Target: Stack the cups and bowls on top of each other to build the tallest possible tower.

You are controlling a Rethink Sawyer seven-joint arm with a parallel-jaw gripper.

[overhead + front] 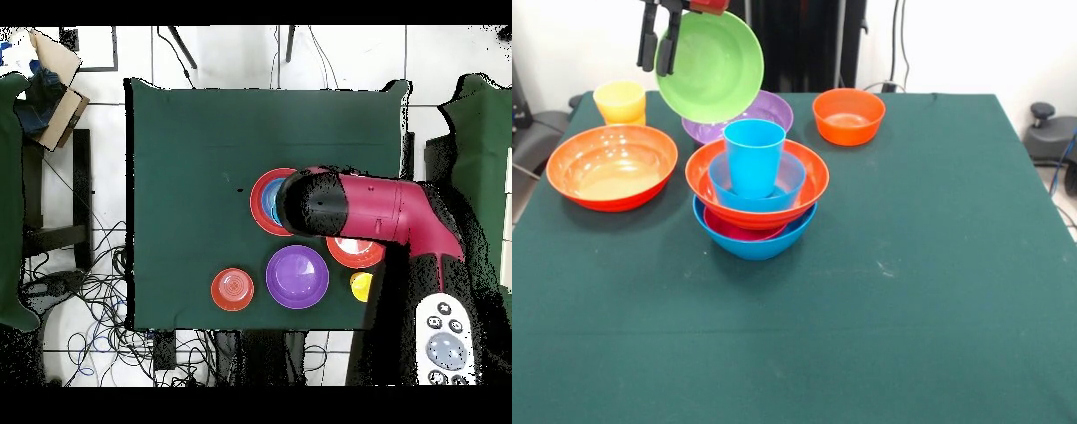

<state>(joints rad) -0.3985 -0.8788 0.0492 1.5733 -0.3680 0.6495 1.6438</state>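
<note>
The lime green bowl (710, 67) is held up in the air by the gripper (658, 40), whose fingers are clamped on the bowl's left rim in the front view. The bowl is tipped almost on edge, so its inside faces the camera. It's hung above and a bit behind the tower (756, 190), not touching it.

The tower itself is made of a large blue bowl (755, 240) at the bottom, a magenta bowl (737, 231) nested in it, then a large orange bowl (759, 185), a medium blue bowl (786, 181), and the blue cup (753, 155) stood upright on top.

Right behind the tower the purple bowl (772, 110) is sat, partly covered by the green bowl. Left of the tower the other large orange bowl (612, 166) is found, with the yellow cup (620, 102) just behind it. The small orange bowl (848, 116) is placed behind and right of the tower, well apart.

In the overhead view most of the tower (268, 200) is covered by the red arm (390, 210), and the green bowl can't be made out at all. The gripper's top is cut off by the frame edge in the front view.
</note>
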